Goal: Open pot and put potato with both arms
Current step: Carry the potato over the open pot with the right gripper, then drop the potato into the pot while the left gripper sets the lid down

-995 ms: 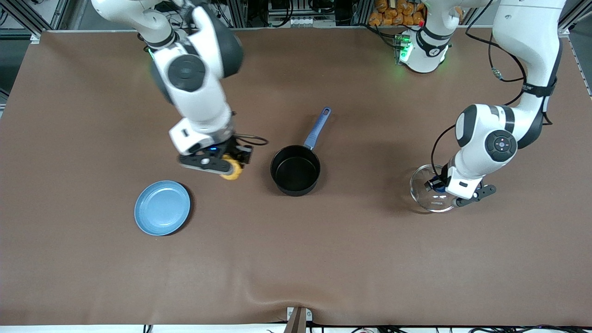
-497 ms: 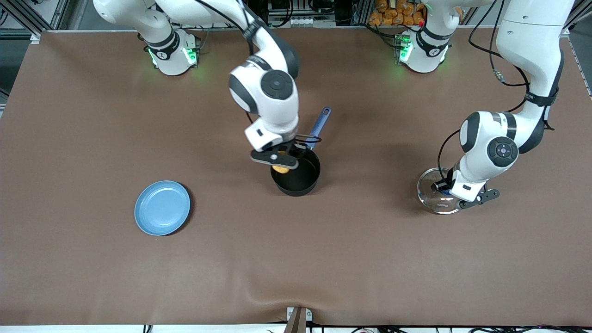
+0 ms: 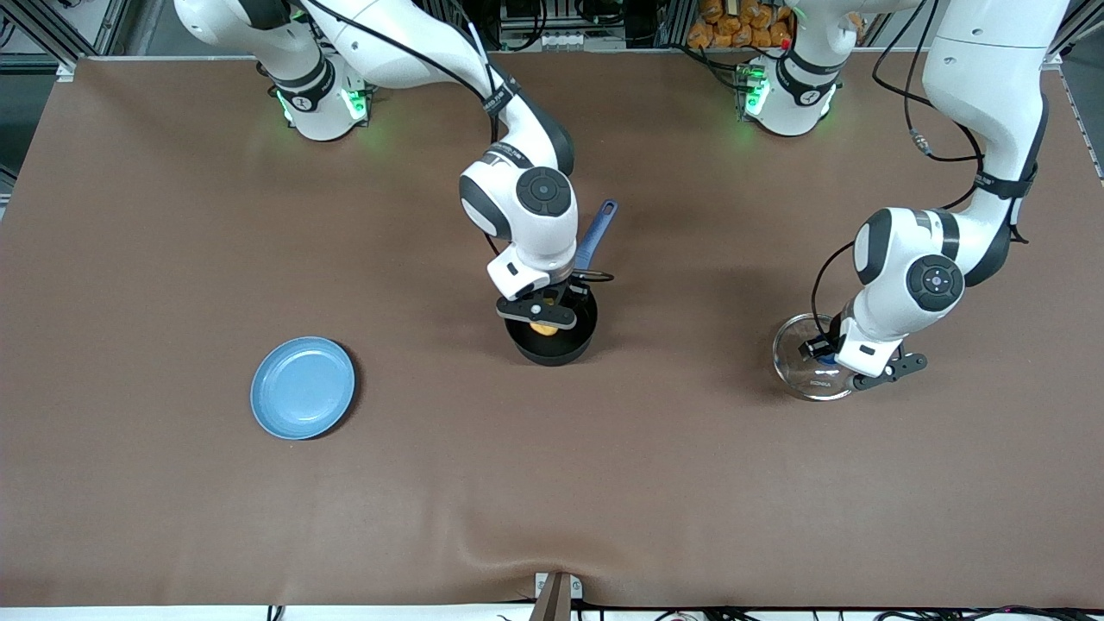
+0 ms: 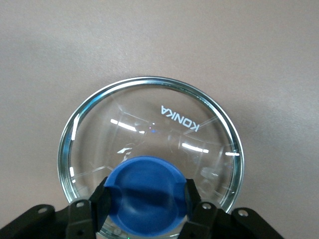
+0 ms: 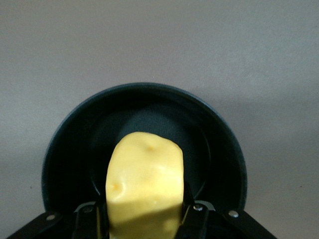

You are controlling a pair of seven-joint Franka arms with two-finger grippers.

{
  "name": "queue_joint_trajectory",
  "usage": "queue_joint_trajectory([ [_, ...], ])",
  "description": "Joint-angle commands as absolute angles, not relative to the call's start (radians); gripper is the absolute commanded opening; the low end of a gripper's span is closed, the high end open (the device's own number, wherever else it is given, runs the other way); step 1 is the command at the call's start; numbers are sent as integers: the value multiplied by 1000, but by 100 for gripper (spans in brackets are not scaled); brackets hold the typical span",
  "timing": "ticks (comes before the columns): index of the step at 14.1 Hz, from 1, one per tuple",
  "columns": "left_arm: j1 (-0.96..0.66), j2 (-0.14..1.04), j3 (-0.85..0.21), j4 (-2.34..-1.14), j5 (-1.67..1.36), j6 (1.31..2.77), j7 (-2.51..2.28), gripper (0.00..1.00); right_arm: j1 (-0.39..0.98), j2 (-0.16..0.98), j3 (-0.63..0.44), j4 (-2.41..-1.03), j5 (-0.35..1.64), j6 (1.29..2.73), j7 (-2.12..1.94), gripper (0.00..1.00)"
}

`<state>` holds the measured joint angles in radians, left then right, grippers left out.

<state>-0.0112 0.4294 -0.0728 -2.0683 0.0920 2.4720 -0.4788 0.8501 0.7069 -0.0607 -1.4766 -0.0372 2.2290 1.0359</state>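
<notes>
Pinching the small oval yellow-orange potato (image 3: 543, 328) between its two black fingers, the right gripper (image 3: 541, 314) is hanging directly over the open mouth of the small round black saucepan (image 3: 552, 341), whose long blue handle (image 3: 595, 235) is pointing toward the robots' bases. The step in hand appears to be the placing of the potato. The next move likely calls for a short descent, then a spreading of the fingers so the potato drops inside the rim.

At the left arm's end of the table, the left gripper (image 3: 835, 358) is clamping the blue knob (image 4: 146, 194) of the round glass lid (image 3: 804, 355), keeping it well apart from the saucepan. A flat light-blue plate (image 3: 303, 387) is lying toward the right arm's end, nearer the front camera.

The right wrist view is showing the potato (image 5: 144, 184) centred over the saucepan's dark floor (image 5: 149, 124), which the front view partly hides. The left wrist view is showing lettering on the lid (image 4: 149, 134).
</notes>
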Motion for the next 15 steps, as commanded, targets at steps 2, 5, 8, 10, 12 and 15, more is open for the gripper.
queue_joint_trajectory([
  [2, -14, 439, -81, -2060, 57, 2487, -479, 88, 867, 759, -74, -1445, -63, 2266, 1069, 9],
  [5, -15, 439, -80, -2048, 57, 2485, -480, 100, 874, 788, -74, -1445, -77, 2296, 1069, 9],
  [8, -14, 410, -80, -2011, 57, 2464, -488, 100, 871, 793, -74, -1448, -135, 2299, 1057, 9],
  [10, -14, 364, -78, -1968, 60, 2393, -483, 100, 870, 804, -72, -1448, -163, 2318, 1057, 9],
  [12, -12, 313, -78, -1906, 60, 2300, -483, 100, 868, 810, -72, -1450, -161, 2336, 1057, 15],
  [15, -8, 270, -80, -1781, 66, 2136, -454, 100, 865, 810, -72, -1450, -147, 2336, 1068, 80],
])
